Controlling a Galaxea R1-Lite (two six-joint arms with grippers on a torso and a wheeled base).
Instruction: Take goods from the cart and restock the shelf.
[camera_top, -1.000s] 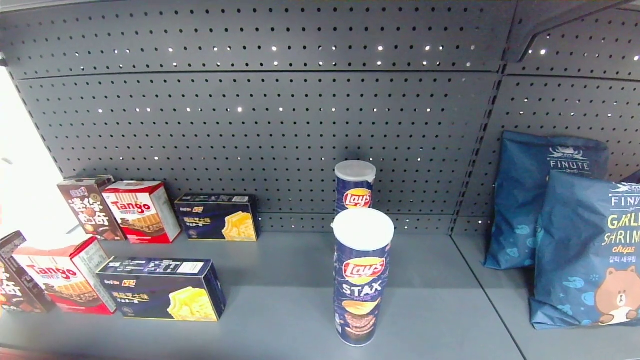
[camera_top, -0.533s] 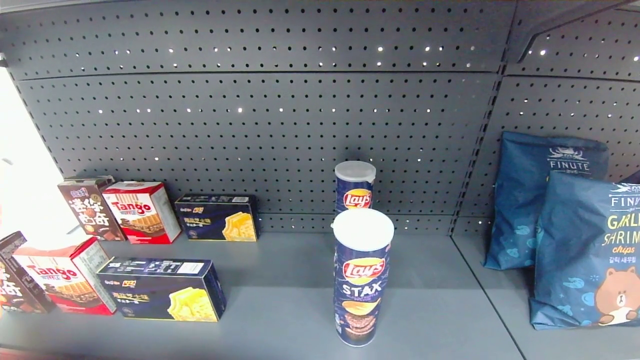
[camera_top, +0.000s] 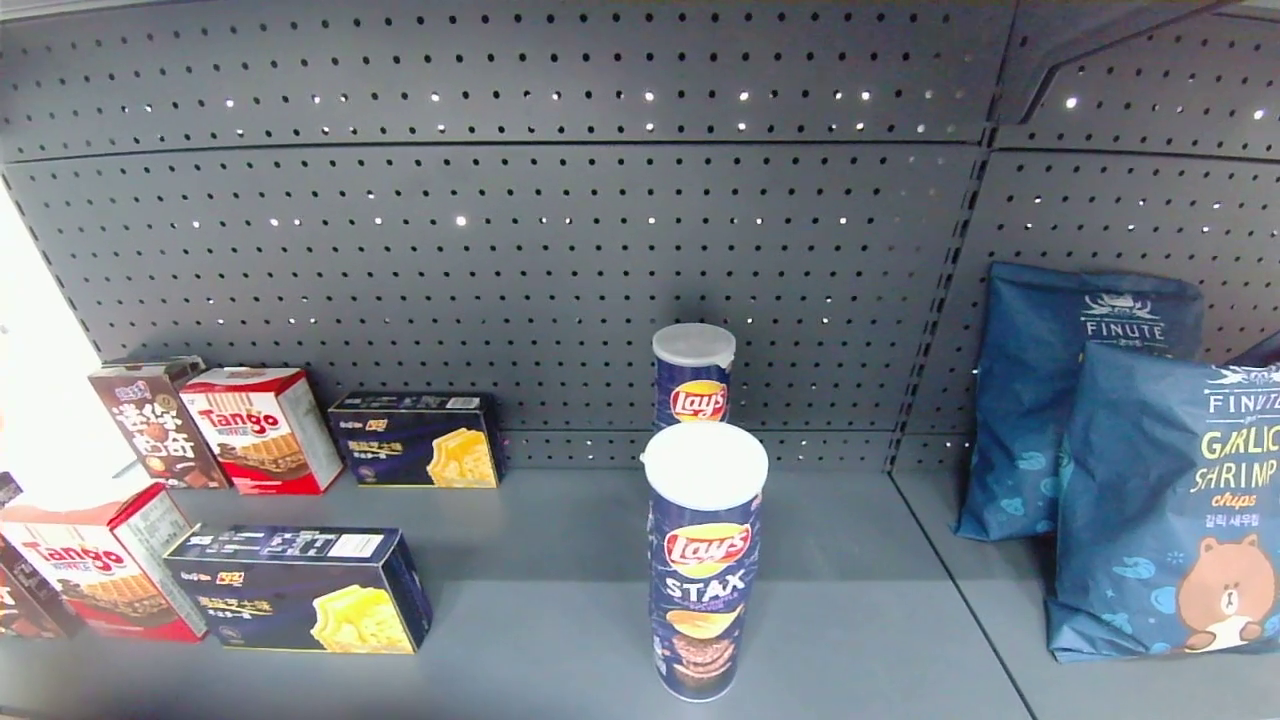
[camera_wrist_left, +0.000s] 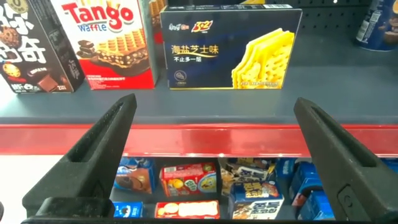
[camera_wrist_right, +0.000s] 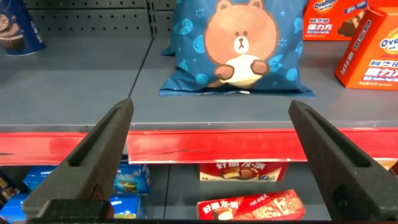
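On the grey shelf (camera_top: 560, 560) two dark blue chip cans stand one behind the other: the front can (camera_top: 702, 560) near the edge, the rear can (camera_top: 692, 375) against the pegboard. Left of them sit navy cracker boxes (camera_top: 300, 590), red wafer boxes (camera_top: 262, 428) and a brown box (camera_top: 150, 420). Blue shrimp chip bags (camera_top: 1165, 500) lean at the right. My left gripper (camera_wrist_left: 214, 162) is open in front of the red shelf edge (camera_wrist_left: 205, 140), facing a navy cracker box (camera_wrist_left: 230, 46). My right gripper (camera_wrist_right: 211, 162) is open, empty, before the bear-printed bag (camera_wrist_right: 233, 46).
A perforated dark back panel (camera_top: 520, 250) closes the shelf behind. Below the red edge a lower shelf holds more snack packs (camera_wrist_left: 205, 186) and red boxes (camera_wrist_right: 249, 205). Orange boxes (camera_wrist_right: 360, 37) stand beside the bear bag. Bare shelf lies between the cans and the bags.
The whole head view has shifted slightly, everything sliding left, so the camera moved. The goods on the shelf keep their places.
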